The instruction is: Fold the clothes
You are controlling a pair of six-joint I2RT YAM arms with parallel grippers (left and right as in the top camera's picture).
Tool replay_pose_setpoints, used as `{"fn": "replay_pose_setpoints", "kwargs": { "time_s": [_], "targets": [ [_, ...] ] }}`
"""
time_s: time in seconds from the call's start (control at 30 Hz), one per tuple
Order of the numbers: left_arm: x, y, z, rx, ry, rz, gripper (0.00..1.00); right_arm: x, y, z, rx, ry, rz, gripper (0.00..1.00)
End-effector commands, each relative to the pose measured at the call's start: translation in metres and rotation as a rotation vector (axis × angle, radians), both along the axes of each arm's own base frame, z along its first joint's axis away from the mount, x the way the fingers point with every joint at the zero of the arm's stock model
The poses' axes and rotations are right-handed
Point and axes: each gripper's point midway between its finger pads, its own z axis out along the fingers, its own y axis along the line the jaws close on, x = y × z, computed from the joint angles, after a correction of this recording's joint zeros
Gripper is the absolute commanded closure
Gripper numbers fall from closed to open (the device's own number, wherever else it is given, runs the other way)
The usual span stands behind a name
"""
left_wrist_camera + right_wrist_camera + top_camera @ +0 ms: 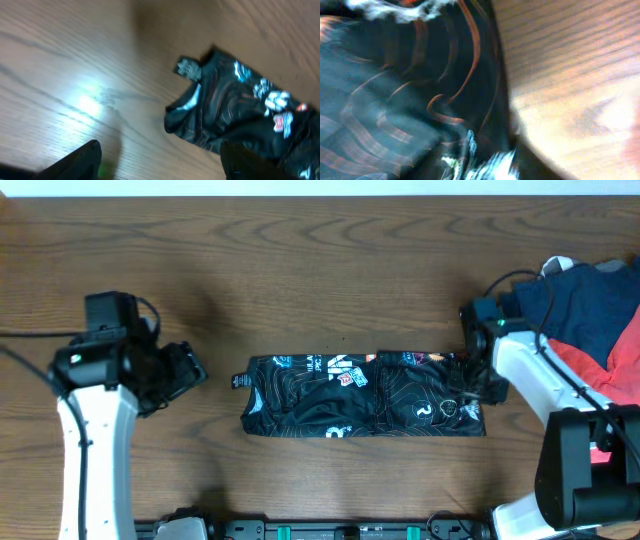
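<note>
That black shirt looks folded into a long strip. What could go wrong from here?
1. The right gripper is at the jersey's right end. Its wrist view is blurred, so if cloth clings to it, lifting away might drag the fold open.
2. The left gripper is off the cloth, so nothing pins the left end.
3. The pile of other clothes lies close to the right arm and could snag.

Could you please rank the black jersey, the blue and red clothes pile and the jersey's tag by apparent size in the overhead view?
1. black jersey
2. blue and red clothes pile, close behind, partly cut off by the frame
3. tag, clearly smallest
</note>
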Motion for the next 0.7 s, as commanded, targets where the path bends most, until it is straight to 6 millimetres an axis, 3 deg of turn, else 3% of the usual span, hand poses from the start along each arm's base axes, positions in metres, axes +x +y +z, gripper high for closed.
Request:
{"fn": "replay_pose_setpoints", "kwargs": {
  "time_s": [0.0, 0.17, 0.3, 0.67],
  "targets": [
    [-0.001, -0.021, -0.017, -0.037, 0.061, -0.138, 0.18, 0.021, 0.006, 0.024, 0.041, -0.034, 0.039, 0.01],
    [0.0, -0.046, -0.043, -0.056, 0.163, -0.289, 0.11, 0.028, 0.01, 0.057, 0.059, -0.03, 0.073, 0.01],
    [-0.001, -0.072, -0.063, -0.137, 0.231, -0.429, 0.1, 0.03, 0.013, 0.074, 0.073, -0.043, 0.073, 0.01],
    [0.009, -0.081, -0.132, -0.161, 0.394, -0.487, 0.1, 0.018, 0.013, 0.098, 0.088, -0.08, 0.035, 0.01]
  ]
}}
